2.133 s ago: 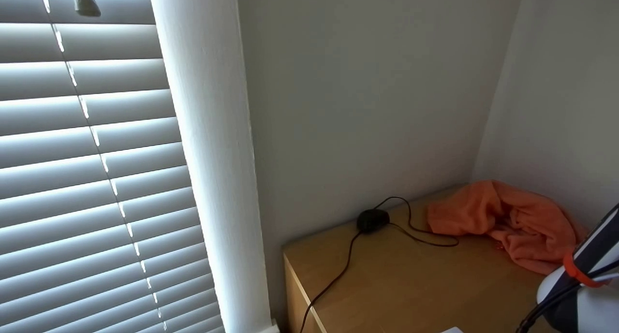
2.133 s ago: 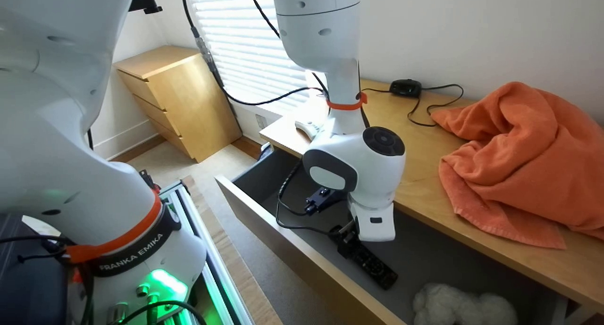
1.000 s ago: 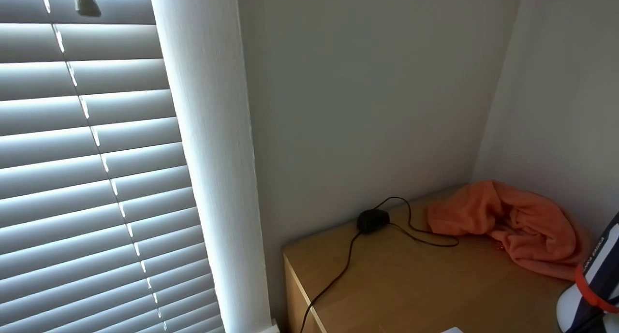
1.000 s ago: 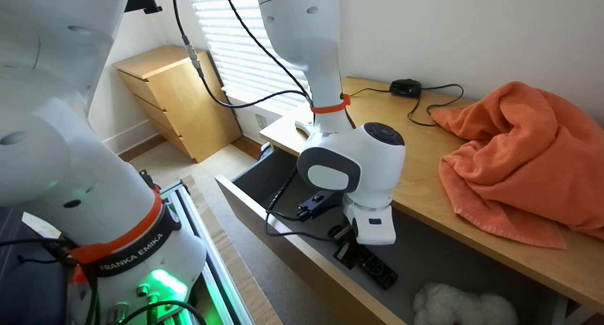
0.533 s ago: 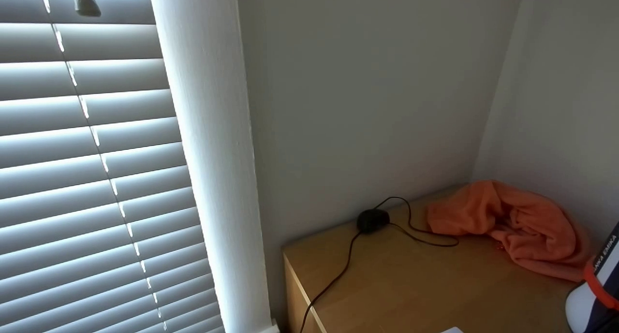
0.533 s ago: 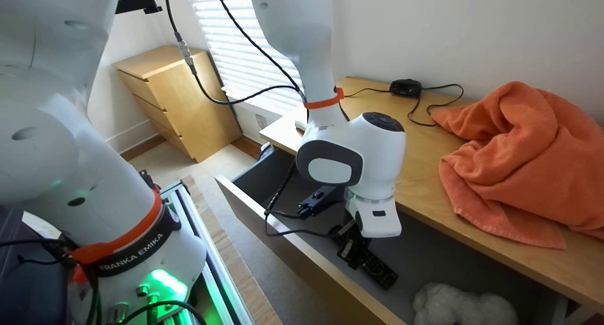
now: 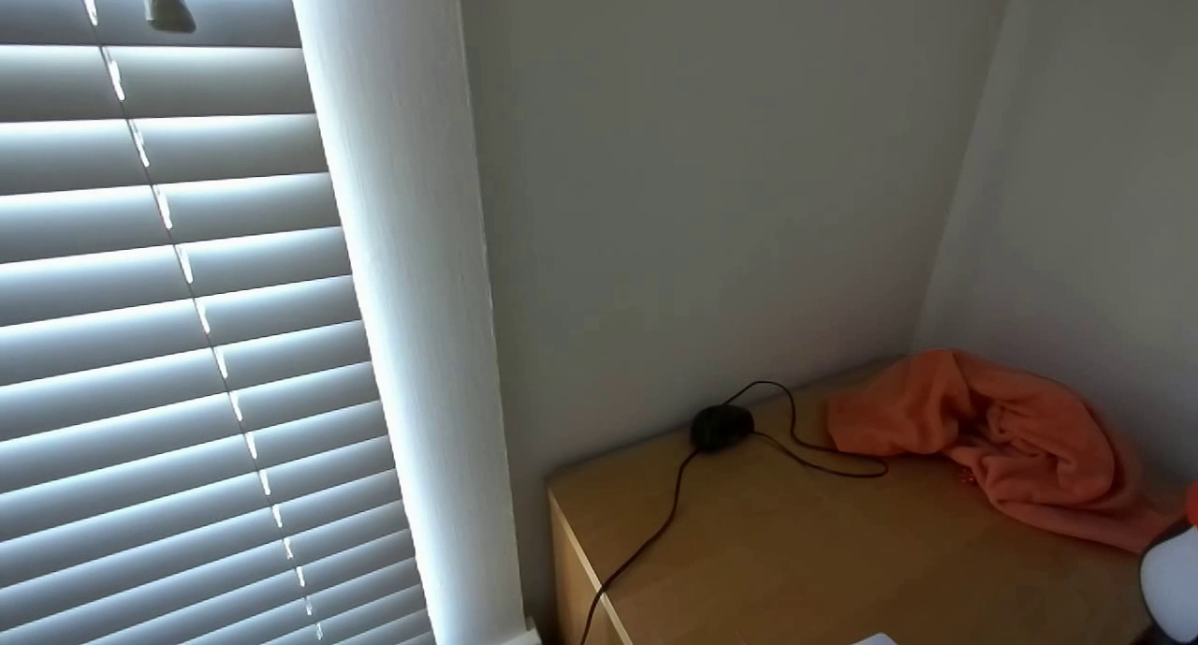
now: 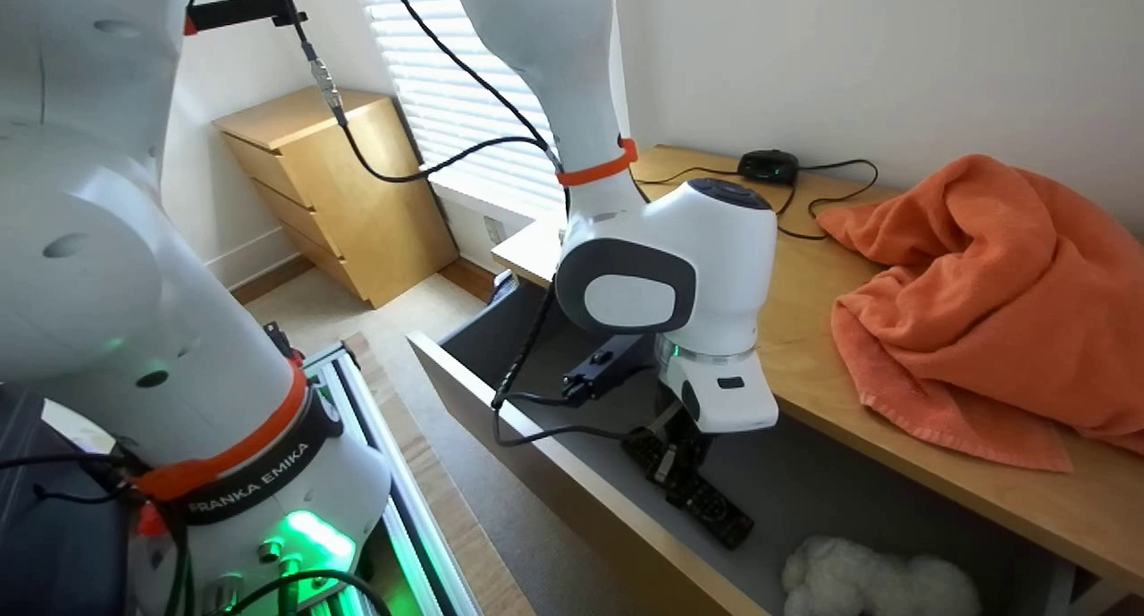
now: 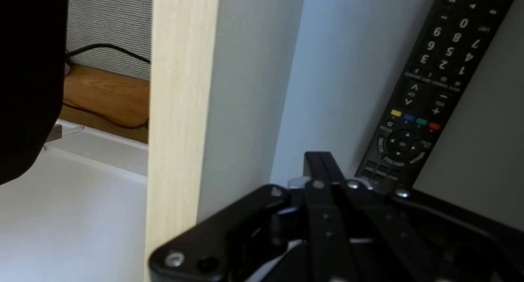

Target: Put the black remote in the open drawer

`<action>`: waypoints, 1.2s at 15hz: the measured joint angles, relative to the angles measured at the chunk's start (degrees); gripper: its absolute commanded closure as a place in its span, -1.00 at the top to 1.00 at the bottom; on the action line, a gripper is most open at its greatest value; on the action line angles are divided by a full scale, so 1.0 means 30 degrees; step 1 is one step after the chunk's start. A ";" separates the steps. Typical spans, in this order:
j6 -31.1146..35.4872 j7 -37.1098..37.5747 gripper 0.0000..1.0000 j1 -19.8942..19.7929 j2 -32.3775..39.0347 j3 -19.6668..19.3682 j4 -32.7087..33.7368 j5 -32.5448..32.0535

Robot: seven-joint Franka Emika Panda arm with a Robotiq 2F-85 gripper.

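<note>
The black remote lies flat in the open drawer, buttons up, on the drawer's grey floor. In the wrist view its lower end passes behind my gripper's linkage. My gripper is shut with its two fingertips pressed together and nothing between them. It hangs over the drawer, between the remote and the drawer's front panel. In an exterior view the gripper's dark fingers cover the upper part of the remote; whether they touch it cannot be told there.
A white fluffy thing lies at the drawer's near end. The desk top overhangs the drawer and bears an orange towel and a small black device with cables. The drawer's pale front edge rises close beside the gripper.
The hand has risen slightly and tilted, and the forearm has swung back towards the robot's base. The arm has nearly left one exterior picture. The remote has stayed in place.
</note>
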 measured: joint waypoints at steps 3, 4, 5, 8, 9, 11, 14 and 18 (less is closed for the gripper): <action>-0.0990 0.0276 -1.00 0.0325 -0.1225 -0.0794 -0.0382 -0.1226; -0.1446 0.0453 -1.00 0.0457 -0.1657 -0.1085 -0.0486 -0.1738; -0.1929 0.0718 -1.00 0.0585 -0.2071 -0.1367 -0.0545 -0.2322; -0.3257 0.1665 -1.00 0.0921 -0.3409 -0.2127 -0.0706 -0.4396; -0.3711 0.2055 -1.00 0.1014 -0.3901 -0.2353 -0.0769 -0.5277; -0.4659 0.3114 -1.00 0.1263 -0.4939 -0.2834 -0.0818 -0.7400; -0.6038 0.4870 -0.32 0.1376 -0.6885 -0.3160 -0.0819 -1.0899; -0.7547 0.5832 0.29 0.0191 -1.0162 -0.2079 -0.0974 -1.4050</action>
